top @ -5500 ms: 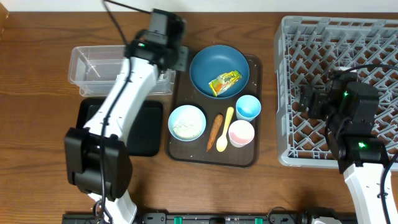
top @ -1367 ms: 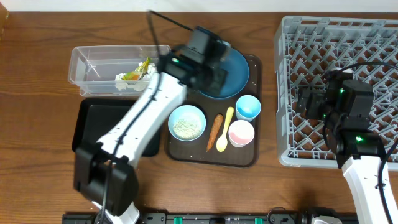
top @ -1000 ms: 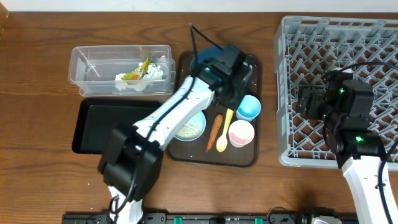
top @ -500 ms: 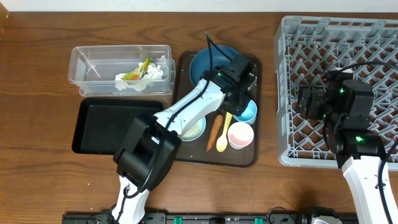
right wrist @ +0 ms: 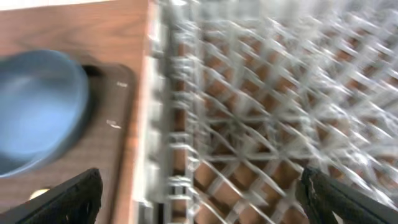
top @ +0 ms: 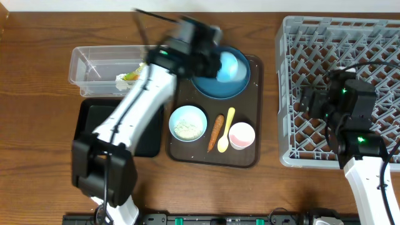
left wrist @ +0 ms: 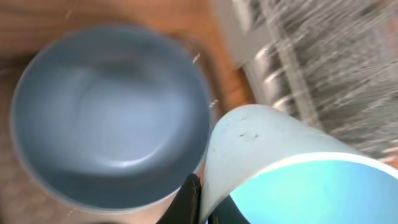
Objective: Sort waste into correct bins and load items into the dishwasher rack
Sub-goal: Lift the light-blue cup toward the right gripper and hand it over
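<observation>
Light blue cup (top: 229, 63), pinched by the left claw (top: 216, 58) over the dark blue plate (top: 209, 87) on the brown tray (top: 194, 154), which also carries pink cup (top: 242, 135), white bowl (top: 187, 122), yellow spoon (top: 226, 129) and carrot stick (top: 215, 132); right claw (right wrist: 205, 199) spread wide over the grey rack (top: 337, 37) on the desk (top: 37, 175).

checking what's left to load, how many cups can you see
2. The blue cup is gripped by the left fingers above the plate. The pink cup stands on the tray.
</observation>
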### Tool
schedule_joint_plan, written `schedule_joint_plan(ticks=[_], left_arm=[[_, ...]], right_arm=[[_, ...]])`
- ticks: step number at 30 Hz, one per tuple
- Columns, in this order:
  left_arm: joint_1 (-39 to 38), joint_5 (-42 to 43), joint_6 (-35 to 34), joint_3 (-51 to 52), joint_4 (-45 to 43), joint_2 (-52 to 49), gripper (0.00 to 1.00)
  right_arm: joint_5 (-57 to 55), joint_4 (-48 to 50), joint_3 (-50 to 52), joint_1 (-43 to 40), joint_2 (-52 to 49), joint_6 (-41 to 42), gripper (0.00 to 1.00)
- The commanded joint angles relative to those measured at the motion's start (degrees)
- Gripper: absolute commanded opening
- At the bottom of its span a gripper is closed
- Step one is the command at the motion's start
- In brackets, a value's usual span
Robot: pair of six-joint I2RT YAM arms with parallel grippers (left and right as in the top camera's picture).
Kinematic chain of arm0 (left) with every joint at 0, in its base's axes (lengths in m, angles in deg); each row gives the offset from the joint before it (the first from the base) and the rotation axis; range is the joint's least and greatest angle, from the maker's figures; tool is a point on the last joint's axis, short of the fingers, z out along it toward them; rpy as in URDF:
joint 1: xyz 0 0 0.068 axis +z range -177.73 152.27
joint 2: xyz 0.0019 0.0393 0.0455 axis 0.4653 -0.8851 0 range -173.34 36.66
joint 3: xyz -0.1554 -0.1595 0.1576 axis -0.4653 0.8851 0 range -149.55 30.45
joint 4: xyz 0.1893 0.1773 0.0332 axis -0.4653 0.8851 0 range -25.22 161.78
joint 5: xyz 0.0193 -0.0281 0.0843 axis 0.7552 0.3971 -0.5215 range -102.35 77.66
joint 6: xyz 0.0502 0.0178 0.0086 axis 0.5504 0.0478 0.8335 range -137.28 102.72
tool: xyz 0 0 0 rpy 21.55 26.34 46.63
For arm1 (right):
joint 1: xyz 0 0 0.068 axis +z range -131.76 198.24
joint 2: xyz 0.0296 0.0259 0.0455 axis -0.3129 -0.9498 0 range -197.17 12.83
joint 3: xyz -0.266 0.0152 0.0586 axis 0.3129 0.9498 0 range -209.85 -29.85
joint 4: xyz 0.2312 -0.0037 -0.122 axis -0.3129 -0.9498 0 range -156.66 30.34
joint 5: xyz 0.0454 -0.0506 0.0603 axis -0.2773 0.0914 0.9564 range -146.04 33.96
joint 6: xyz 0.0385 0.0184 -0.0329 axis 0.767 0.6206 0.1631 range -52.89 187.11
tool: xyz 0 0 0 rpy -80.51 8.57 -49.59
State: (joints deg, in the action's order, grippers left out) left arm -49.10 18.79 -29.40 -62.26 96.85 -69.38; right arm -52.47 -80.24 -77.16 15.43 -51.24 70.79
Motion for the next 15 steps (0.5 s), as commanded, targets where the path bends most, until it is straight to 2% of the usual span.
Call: schedule_joint_plan(ticks=[1,4,7,11,15], left_arm=[[4.04,22.43,-7.45,-0.55,-2.78,-1.62,0.06],[6.23,36.11,-8.83,-0.52,-8.74,-2.99,0.06],[6.82,46.60,-8.76,-0.52,-12.59,-4.04,0.06],[6.32,49.48,-8.79,-0.52,-12.41,-5.01,0.06],[5.27,49.46,-8.76,-0.52,-12.52,-5.14,0.06]], right_arm=[[22.29,3.39,-1.29,0.96,-1.66,-9.73,0.99],[43.23,8.55,-1.29,0.96,-4.87,-18.38,0.98],[57.64,15.02,-1.29,0.96,-8.70,-20.09,0.97],[69.85,23.56,-1.29,1.03,-12.52,-20.00,0.97],[70.77,28.59,-1.29,1.36,-13.97,-18.82,0.97]])
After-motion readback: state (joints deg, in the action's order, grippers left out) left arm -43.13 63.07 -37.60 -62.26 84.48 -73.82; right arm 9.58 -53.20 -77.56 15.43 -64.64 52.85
